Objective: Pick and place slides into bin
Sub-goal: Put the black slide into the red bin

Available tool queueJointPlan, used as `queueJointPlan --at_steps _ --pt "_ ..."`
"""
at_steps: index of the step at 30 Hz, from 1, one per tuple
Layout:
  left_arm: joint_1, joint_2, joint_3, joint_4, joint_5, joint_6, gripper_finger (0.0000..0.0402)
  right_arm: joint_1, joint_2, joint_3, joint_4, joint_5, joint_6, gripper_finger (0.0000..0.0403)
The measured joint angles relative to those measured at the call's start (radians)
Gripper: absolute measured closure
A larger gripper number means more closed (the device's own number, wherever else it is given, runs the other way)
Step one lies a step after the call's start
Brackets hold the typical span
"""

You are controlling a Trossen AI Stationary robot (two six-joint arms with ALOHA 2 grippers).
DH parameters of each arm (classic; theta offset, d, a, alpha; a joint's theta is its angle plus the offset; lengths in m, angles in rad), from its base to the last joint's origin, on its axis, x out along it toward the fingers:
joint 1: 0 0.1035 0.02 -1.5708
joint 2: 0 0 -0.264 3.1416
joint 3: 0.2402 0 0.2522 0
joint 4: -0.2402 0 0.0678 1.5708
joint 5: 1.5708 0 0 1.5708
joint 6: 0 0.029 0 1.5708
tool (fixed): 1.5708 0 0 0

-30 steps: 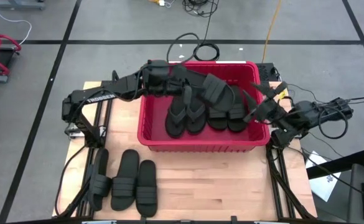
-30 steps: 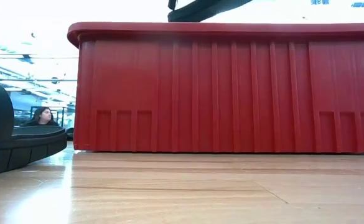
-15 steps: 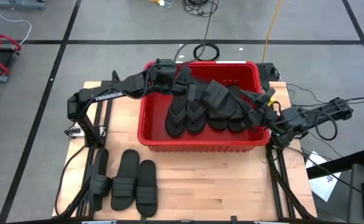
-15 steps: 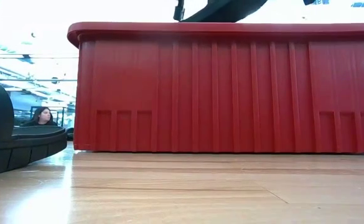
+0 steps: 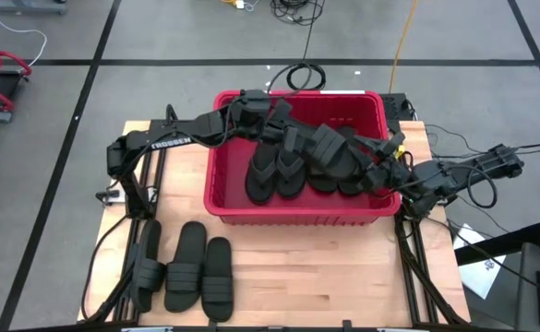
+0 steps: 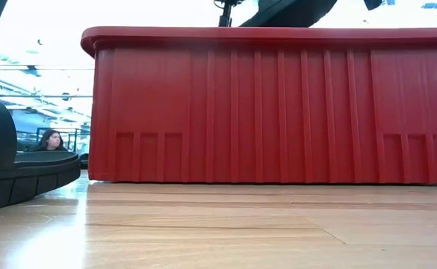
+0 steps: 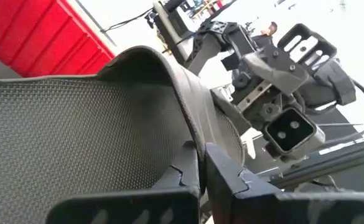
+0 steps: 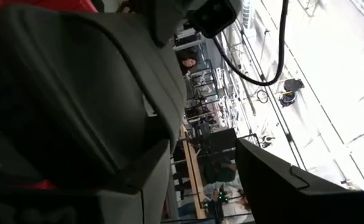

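The red bin (image 5: 293, 214) stands at the middle of the table, with a thong pair (image 5: 274, 171) and other black slides (image 5: 336, 177) lying in it. My left gripper (image 5: 277, 122) reaches over the bin from the left and is shut on a ribbed-strap slide (image 5: 320, 146) held above those inside. This slide also shows over the bin's rim in the low view (image 6: 289, 11). My right gripper (image 5: 378, 166) is open over the bin's right end, close to the held slide's right end. Three more slides (image 5: 186, 269) lie flat on the table at the near left. My left gripper pinches a thin curved edge of the slide (image 7: 194, 140) between its two fingers, coming level from the table's left. The slide sticks out beyond the fingers toward the right, clear of the bin's rim. My right gripper stands by a slide (image 8: 76, 93); I cannot tell whether it touches it.
The bin's thick rim (image 6: 278, 35) and tall ribbed wall (image 6: 278, 112) stand between the near table and the arms. Bare wood (image 5: 325, 277) lies in front of the bin. A person (image 6: 50, 139) sits in the room beyond the table. Cables hang at the right arm.
My left gripper has carried the slide toward the table's right edge, farther over the bin, and the slide's free end has sunk a little. My right gripper has moved slightly down and inward over the bin's right end.
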Motion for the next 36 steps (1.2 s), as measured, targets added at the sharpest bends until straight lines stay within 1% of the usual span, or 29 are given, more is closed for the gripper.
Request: queueJointPlan --at_steps 2,9,13,17,24,31,33,36 --pt "0.002 0.001 0.0 0.02 0.013 -0.002 0.0401 0.0 0.0 0.0 -0.021 -0.006 0.016 0.0229" --pt "-0.006 0.001 -0.002 0.015 0.028 0.002 0.0401 0.0 0.013 0.0 -0.091 -0.119 0.039 0.023" --pt "-0.017 0.001 -0.002 0.003 0.023 0.006 0.0401 -0.005 0.037 0.0 -0.112 -0.132 0.023 0.023" --pt "-0.031 0.001 -0.002 -0.019 0.018 0.017 0.0401 -0.025 0.067 0.001 -0.115 -0.184 0.014 0.023" --pt "-0.06 0.001 -0.002 -0.041 0.0 0.023 0.0401 -0.073 0.12 0.001 -0.079 -0.2 0.034 0.023" --pt "-0.087 -0.002 -0.002 -0.091 -0.002 0.039 0.0401 -0.102 0.157 0.0 -0.078 -0.303 0.081 0.023" --pt "-0.092 -0.002 -0.002 -0.096 -0.001 0.039 0.0401 -0.104 0.167 0.0 -0.075 -0.342 0.083 0.0235" --pt "-0.096 -0.002 -0.002 -0.105 0.003 0.045 0.0401 -0.105 0.188 0.0 -0.062 -0.347 0.096 0.0254"
